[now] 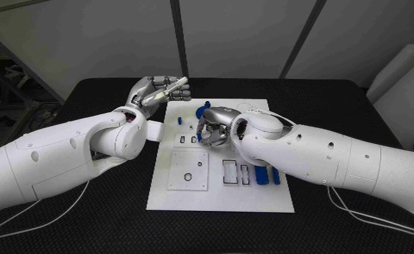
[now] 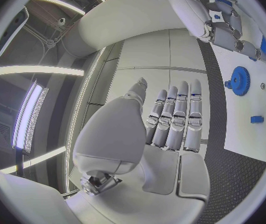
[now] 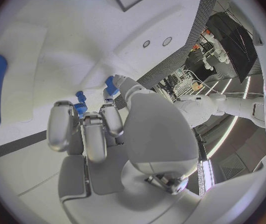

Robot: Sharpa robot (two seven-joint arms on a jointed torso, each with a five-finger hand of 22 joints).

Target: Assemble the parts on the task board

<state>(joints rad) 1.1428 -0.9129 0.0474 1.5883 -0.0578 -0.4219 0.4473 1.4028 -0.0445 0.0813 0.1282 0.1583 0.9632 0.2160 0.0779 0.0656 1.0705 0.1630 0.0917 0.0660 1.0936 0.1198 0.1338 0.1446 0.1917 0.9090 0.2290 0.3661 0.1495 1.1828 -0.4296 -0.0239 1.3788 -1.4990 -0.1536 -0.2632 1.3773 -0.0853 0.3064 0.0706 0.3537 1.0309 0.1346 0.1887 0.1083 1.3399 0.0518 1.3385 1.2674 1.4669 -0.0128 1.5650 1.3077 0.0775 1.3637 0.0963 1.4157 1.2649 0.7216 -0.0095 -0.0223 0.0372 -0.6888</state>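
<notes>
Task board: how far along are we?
Early. Nothing on the task board plainly looks assembled. The right hand pinches a small blue part over it; the left hand is open beside it. The blue gear and blue pieces still lie loose.

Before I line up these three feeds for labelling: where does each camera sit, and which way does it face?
Head view: on the robot's head, looking down at the task board; both arms, left hand and right hand show.
Left wrist view: behind the left hand, its fingers straight; blue gear beyond.
Right wrist view: behind the right hand, pinching a small blue part over the board.
Shared: head and left wrist views both show the board and right hand.
</notes>
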